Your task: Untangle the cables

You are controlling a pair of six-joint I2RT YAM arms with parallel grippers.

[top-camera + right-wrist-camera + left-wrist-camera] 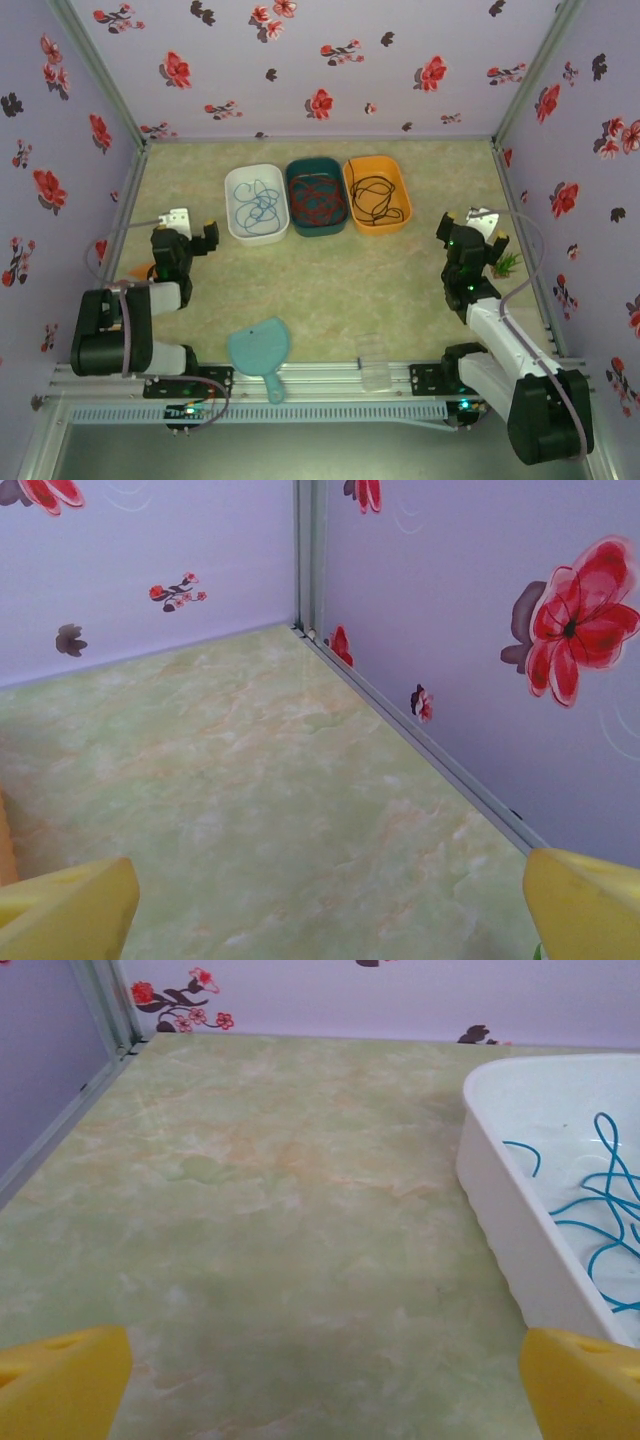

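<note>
Lying in far bins point(233, 218), cables point(316, 200) leave table point(340, 290) open

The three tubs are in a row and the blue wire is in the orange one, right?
Not quite. The tubs are in a row, but the blue wire lies in the white tub, at the left end. The orange tub holds the black wire. The top external view shows it.

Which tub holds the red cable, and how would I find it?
Three tubs stand across the far side of the table. The dark teal tub in the middle holds the red cable; the white tub left of it has a blue cable, the orange tub right of it a black cable.
</note>
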